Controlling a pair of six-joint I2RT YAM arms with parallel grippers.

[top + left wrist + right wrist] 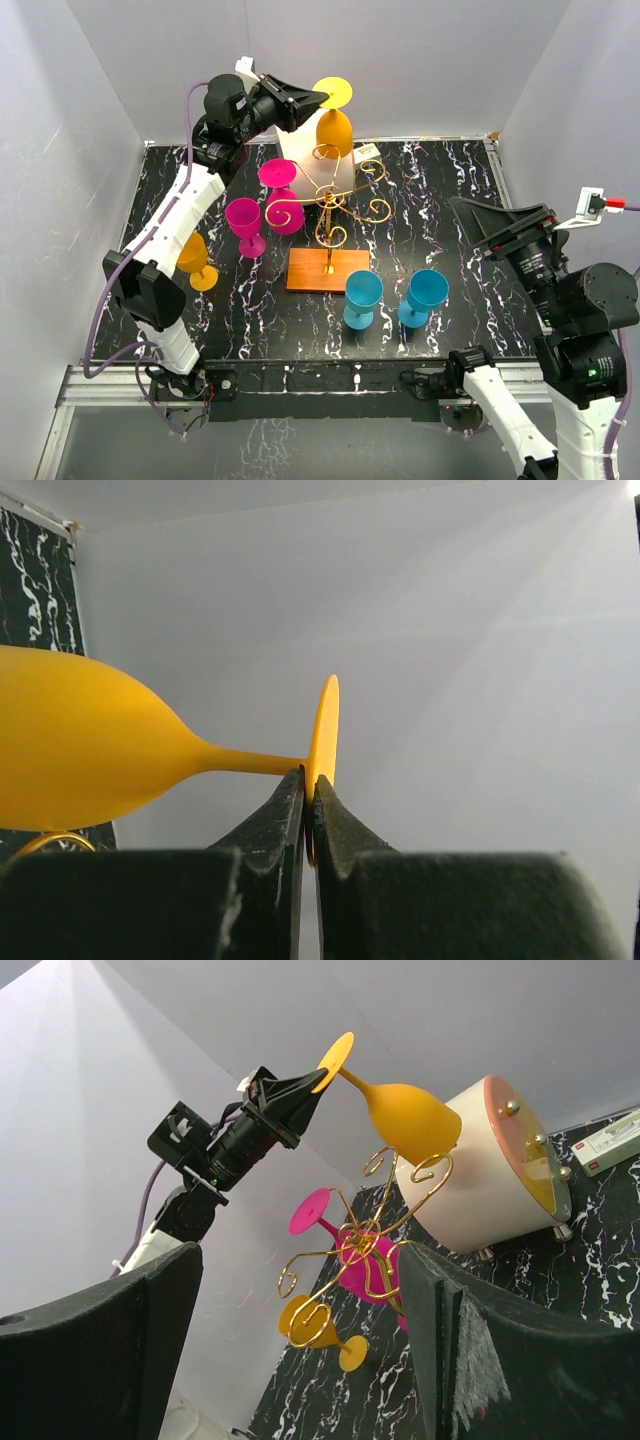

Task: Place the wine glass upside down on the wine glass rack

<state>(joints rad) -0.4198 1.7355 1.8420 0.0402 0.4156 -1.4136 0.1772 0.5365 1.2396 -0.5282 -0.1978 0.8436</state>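
L end effector (322,97) pinches foot of yellow plastic wine glass (335,127), inverted, above gold wire rack (330,205) at its 12 o'clock, hooking not yet done; R end effector (300,1335) wide, idle.

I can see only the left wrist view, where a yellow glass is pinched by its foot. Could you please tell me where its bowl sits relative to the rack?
Observer: In the top view the yellow wine glass is tilted with its foot uppermost. Its bowl is just over the top scrolls of the wine glass rack. I cannot tell whether they touch.
Operator: Thank you. Is the other arm anywhere near the rack?
Observer: No. The right hand is open and is off to the rack's right, apart from it and holding nothing.
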